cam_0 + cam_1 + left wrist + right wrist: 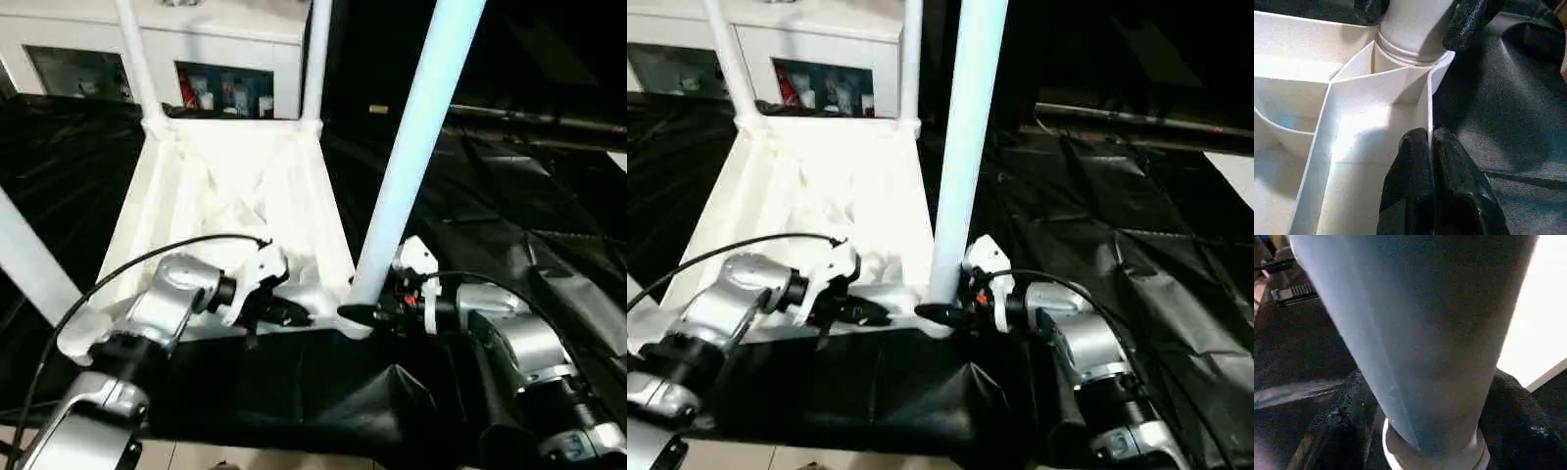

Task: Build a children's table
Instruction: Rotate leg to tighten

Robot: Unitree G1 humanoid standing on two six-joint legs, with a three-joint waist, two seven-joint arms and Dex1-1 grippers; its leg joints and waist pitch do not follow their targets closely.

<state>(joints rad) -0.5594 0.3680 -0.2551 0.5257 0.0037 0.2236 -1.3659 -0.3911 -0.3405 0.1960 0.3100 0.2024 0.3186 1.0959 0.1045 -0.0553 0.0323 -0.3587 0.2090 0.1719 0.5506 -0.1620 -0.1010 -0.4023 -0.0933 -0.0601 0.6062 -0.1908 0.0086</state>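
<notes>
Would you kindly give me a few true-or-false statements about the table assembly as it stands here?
1. The white plastic ribbed tabletop lies underside up on the black-draped work table. True.
2. The right gripper straddles the base of the near right white tube leg. True.
3. The left gripper is wide open. False: it is shut on the tabletop's rim.
4. No legs stand in the far corner sockets. False: two do.

Clearance around the upturned tabletop (235, 186)

Four upright legs (416, 147) block its corners; ribs divide its underside; black-draped work table (509, 206) alongside lies open.
</notes>
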